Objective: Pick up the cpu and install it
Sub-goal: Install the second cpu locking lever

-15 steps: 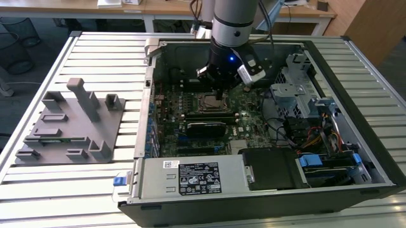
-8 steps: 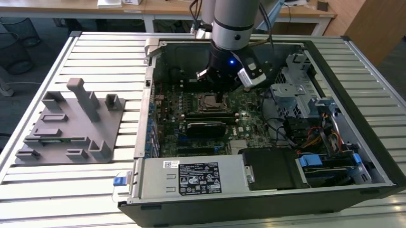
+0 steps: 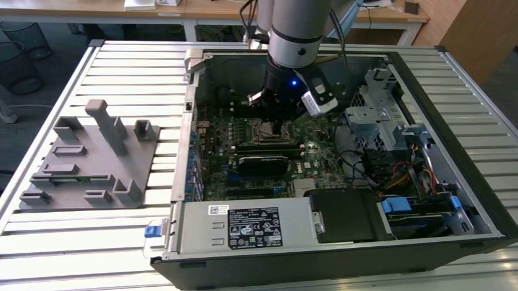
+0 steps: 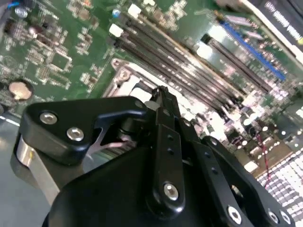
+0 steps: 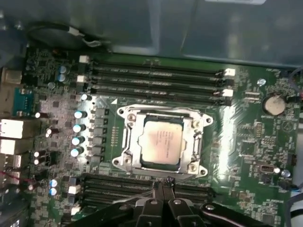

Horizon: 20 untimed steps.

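We saw the cpu [image 5: 161, 142] lying flat in the metal-framed socket [image 5: 124, 158] on the green motherboard [image 5: 246, 137], between two banks of memory slots [image 5: 156, 79]. The gripper [image 5: 163, 185] hung just beside the socket frame, its black fingers [image 5: 156, 189] pressed together with nothing between them. In the exterior view the arm [image 3: 293, 36] reached down into the open computer case [image 3: 421, 66].

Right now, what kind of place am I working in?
Probably a lab or office test bench: an opened black desktop computer case lies on a ribbed white metal table, a grey plastic fixture tray sits beside it, and wooden desks stand behind.
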Motion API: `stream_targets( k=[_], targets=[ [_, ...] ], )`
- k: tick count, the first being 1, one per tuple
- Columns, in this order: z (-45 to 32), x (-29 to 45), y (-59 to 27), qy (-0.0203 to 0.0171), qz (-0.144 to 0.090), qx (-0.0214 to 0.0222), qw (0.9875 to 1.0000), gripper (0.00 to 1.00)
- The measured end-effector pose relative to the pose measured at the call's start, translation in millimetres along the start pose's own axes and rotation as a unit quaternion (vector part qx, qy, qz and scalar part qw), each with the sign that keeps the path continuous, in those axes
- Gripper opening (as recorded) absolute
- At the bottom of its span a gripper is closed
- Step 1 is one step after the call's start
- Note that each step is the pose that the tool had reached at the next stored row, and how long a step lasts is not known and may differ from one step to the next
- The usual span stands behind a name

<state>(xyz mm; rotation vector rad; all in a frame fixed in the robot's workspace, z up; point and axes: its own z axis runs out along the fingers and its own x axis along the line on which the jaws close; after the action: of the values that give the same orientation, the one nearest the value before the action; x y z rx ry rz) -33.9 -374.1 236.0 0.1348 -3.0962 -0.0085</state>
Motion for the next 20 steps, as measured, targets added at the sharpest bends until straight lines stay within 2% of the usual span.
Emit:
stream_targets(
  k=[7,16,18,20],
  targets=[
    [3.0,12.1,-4.0,0.0000,-0.006,0.0003,1.0000,0.11],
    [16.2,16.1,-4.3,-0.0001,-0.008,-0.0004,1.0000,0.11],
    [17.6,19.3,-4.7,-0.0004,-0.009,-0.0037,1.0000,0.11],
    [18.3,20.9,-5.8,-0.0012,-0.009,-0.0120,0.9999,0.11]
  ],
)
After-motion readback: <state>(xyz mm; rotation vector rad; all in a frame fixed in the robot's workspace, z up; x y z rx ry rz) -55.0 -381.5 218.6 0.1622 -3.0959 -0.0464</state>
